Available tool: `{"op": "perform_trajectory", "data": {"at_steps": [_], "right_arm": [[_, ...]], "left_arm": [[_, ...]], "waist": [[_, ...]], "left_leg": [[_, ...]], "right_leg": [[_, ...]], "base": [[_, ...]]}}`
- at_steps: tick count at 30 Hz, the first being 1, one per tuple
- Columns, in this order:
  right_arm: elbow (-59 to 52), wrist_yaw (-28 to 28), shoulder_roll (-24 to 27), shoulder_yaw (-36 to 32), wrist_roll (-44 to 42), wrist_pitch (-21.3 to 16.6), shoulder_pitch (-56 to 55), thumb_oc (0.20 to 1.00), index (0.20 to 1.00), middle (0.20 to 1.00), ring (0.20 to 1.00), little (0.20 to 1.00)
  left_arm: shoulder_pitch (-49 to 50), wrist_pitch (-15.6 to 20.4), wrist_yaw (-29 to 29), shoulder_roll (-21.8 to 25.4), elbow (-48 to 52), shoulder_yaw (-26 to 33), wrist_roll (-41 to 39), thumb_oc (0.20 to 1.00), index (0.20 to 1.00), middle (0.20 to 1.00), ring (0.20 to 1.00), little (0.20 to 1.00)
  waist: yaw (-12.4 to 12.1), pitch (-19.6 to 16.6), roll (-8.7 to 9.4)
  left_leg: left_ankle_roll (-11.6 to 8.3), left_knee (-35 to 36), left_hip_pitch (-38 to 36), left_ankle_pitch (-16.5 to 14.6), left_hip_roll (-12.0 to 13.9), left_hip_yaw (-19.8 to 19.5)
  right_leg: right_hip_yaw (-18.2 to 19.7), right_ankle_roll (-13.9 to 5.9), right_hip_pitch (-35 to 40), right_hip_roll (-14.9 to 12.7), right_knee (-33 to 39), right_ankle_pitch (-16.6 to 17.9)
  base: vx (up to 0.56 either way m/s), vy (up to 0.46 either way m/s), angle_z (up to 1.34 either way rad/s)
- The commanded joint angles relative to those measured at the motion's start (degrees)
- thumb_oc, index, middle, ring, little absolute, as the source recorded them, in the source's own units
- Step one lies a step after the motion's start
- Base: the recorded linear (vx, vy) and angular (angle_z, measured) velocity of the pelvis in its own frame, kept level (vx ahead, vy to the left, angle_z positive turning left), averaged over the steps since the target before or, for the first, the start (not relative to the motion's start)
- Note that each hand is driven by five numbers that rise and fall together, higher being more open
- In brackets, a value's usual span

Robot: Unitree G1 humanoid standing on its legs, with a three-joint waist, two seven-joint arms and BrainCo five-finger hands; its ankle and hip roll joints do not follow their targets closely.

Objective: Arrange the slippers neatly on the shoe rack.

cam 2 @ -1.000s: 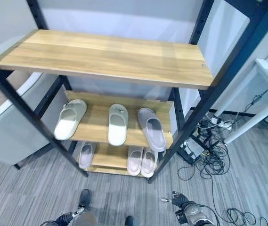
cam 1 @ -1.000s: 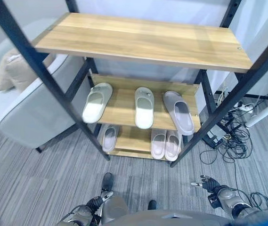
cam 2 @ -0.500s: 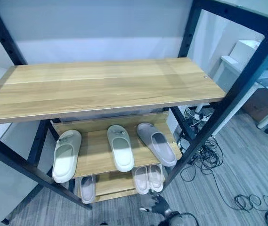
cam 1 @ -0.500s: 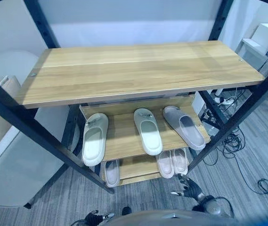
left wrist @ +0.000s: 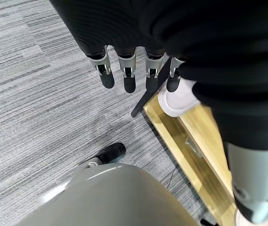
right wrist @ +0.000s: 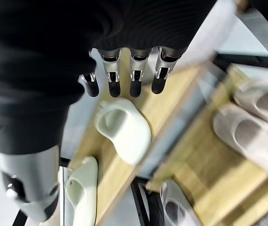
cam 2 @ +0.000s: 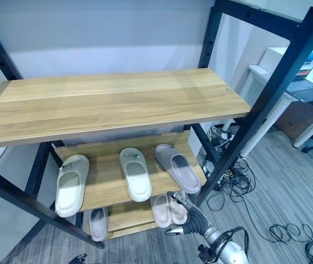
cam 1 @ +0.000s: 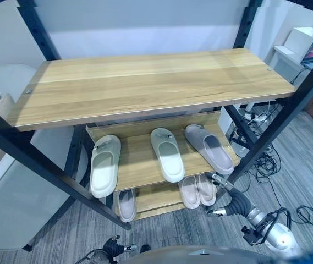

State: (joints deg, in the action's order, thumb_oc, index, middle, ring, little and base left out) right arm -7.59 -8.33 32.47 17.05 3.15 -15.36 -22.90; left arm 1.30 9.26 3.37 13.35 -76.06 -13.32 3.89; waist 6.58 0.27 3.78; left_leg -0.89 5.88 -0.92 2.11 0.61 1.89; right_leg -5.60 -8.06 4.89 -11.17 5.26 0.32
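The shoe rack (cam 1: 145, 82) has a bare wooden top shelf. On its middle shelf lie a whitish slipper (cam 1: 105, 165) at the left, a white slipper (cam 1: 167, 154) in the middle, and a grey slipper (cam 1: 209, 148) angled at the right. The bottom shelf holds a single pale slipper (cam 1: 126, 204) and a pale pair (cam 1: 197, 191). My right hand (cam 1: 234, 203) hangs low by the rack's right front post, fingers (right wrist: 134, 80) straight, holding nothing. My left hand (cam 1: 111, 246) is low near the floor, fingers (left wrist: 126, 75) straight and empty, with a white slipper toe (left wrist: 178, 99) beyond them.
A grey armchair (cam 1: 13, 209) stands against the rack's left side. Tangled cables (cam 1: 266, 162) lie on the carpet to the right of the rack. A white desk (cam 2: 288, 71) stands further right. The black front posts (cam 1: 35, 159) frame the shelves.
The camera has shifted a little. My right hand has risen and come closer to the rack's lower right front. The slippers lie as before.
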Motion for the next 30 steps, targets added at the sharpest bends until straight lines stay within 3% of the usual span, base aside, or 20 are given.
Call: {"op": "perform_trajectory", "data": {"at_steps": [1, 7, 12, 16, 20, 30], "right_arm": [[-0.3, 1.9, 0.0, -1.0, 0.9, -4.4, 5.2, 1.0, 1.0, 1.0, 1.0, 1.0], [7.3, 6.2, -3.1, 0.5, 2.2, -3.0, 13.3, 1.0, 1.0, 1.0, 1.0, 1.0], [19.6, 12.2, -6.1, 2.3, 3.0, -1.7, 25.6, 1.0, 1.0, 1.0, 1.0, 1.0], [25.5, 13.9, -6.9, 3.6, 2.7, -1.1, 30.7, 1.0, 1.0, 1.0, 1.0, 1.0], [26.6, 14.2, -8.1, 4.3, 1.6, -0.9, 30.6, 1.0, 1.0, 1.0, 1.0, 1.0], [22.9, 13.8, -12.0, 7.1, 0.3, 1.1, 27.4, 1.0, 1.0, 1.0, 1.0, 1.0]], "left_arm": [[-4.1, 1.8, -0.7, -2.6, -2.5, 0.0, 0.8, 1.0, 1.0, 1.0, 1.0, 1.0], [-4.4, 1.4, -0.5, -3.4, -2.3, -1.8, 1.1, 1.0, 1.0, 1.0, 1.0, 1.0], [-4.2, 1.1, 0.2, -3.2, -2.1, -2.8, 0.9, 1.0, 1.0, 1.0, 1.0, 1.0], [-4.4, 1.0, 0.5, -2.9, -2.6, -2.9, 0.6, 1.0, 1.0, 1.0, 1.0, 1.0], [-5.3, 1.0, 0.5, -3.3, -2.2, -3.8, 0.2, 1.0, 1.0, 1.0, 1.0, 1.0], [-6.0, 0.6, 1.9, -4.3, -1.3, -5.5, -0.1, 1.0, 1.0, 1.0, 1.0, 1.0]], "waist": [[-2.2, 2.5, -1.05], [-3.5, 2.3, -0.92], [-6.1, 2.8, -1.27], [-8.4, 3.6, -1.43], [-9.5, 4.1, -1.32], [-9.2, 4.5, -1.13]], "left_leg": [[-1.88, -0.9, -1.4, -3.3, 3.6, 2.1], [-1.74, -0.9, -0.4, -3.3, 3.3, 1.6], [-1.96, -0.9, 3.3, -2.3, 2.7, 0.2], [-2.09, -0.9, 5.1, -1.8, 2.1, -1.9], [-2.18, -0.9, 6.2, -1.5, 1.7, -3.7], [-2.18, -0.9, 6.3, -1.7, 1.5, -4.9]], "right_leg": [[1.0, -3.66, -2.9, -2.4, -3.6, 2.2], [0.4, -3.54, -2.7, -2.5, -2.0, 2.6], [-1.2, -3.45, -4.0, -2.8, -0.3, 3.0], [-3.7, -3.39, -3.8, -3.1, -0.3, 2.6], [-5.8, -3.36, -3.4, -3.2, -0.3, 2.3], [-7.4, -3.29, -2.5, -3.2, -0.3, 1.5]], "base": [[0.06, 0.015, -0.03], [0.07, 0.005, 0.03], [0.04, 0.004, 0.23], [0.05, 0.017, 0.38], [0.05, 0.022, 0.29], [0.04, 0.01, 0.05]]}}
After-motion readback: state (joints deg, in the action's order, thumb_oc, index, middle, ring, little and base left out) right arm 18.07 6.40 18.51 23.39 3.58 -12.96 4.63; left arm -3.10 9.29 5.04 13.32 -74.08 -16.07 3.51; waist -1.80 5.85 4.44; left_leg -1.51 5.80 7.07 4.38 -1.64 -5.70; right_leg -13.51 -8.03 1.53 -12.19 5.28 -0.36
